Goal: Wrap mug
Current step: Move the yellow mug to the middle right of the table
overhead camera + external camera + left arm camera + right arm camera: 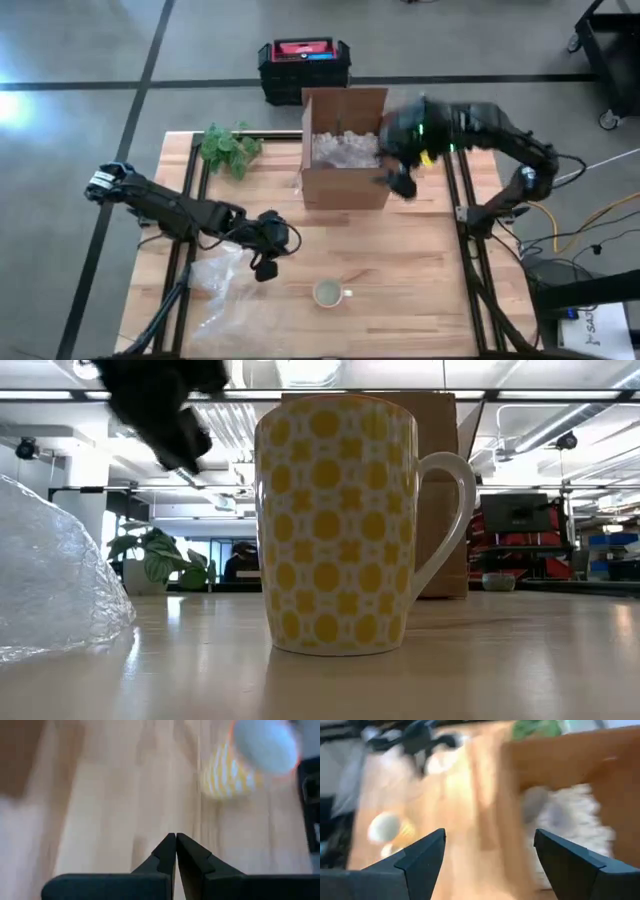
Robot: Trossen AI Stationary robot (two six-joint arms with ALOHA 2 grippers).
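Mug [328, 292] stood upright on the table [420, 260]. Left gripper [266, 268] hovered nearby, jaws pressed together, empty. Right gripper [400, 183] hung by the box [345, 150], jaws wide.

Open lab: exposed ceiling ducts [560, 430]

- The mug [240, 767] is smeared by blur in the left wrist view.
- The cardboard box [440, 490] stands mostly hidden behind it in the low view.
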